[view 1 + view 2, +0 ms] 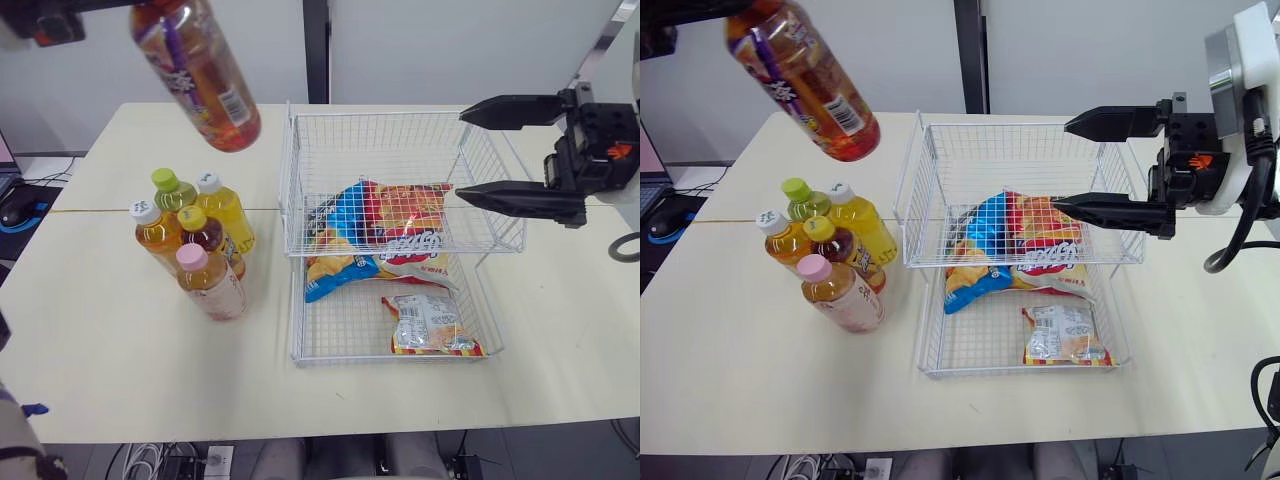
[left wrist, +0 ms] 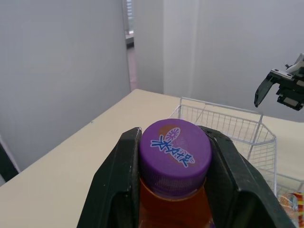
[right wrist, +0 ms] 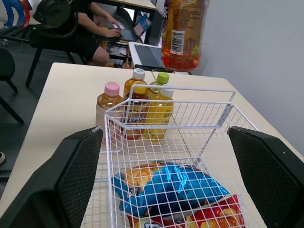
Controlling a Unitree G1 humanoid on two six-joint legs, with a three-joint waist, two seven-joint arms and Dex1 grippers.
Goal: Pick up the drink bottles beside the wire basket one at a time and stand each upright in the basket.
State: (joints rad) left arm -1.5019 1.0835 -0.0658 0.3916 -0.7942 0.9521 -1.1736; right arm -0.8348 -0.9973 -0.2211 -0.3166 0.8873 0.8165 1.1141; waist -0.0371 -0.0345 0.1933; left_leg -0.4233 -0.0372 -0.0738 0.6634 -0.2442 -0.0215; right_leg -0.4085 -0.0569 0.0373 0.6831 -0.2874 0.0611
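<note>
**Bottle in the air, not over the basket yet**

Your left gripper (image 2: pixel 175 156) pinches the held bottle (image 1: pixel 197 70) at its purple cap (image 2: pixel 175 151), one finger on each side. The bottle hangs tilted, base toward the wire basket (image 1: pixel 385 112), high above the table (image 1: pixel 120 340) and left of the basket's rim. My read: the cap grip leaves the base free to go in first, and the height is there to clear the rim.

The right gripper (image 1: pixel 462 153) is spread wide and holds nothing. It hovers over the basket's right side, probably just parked.

Five more bottles (image 1: pixel 195 240) stand upright in a tight cluster beside the basket's left wall, touching each other. The pink-capped bottle (image 1: pixel 210 283) is nearest you.

The basket floor is partly taken by a blue and red chip bag (image 1: pixel 385 225) and a small snack packet (image 1: pixel 430 325). Aim for bare wire or the bottle may tip.

The table is pale, matte and flat. Plain partition walls stand behind it. A person sits at a laptop (image 3: pixel 149 54) past the table's far left end.
</note>
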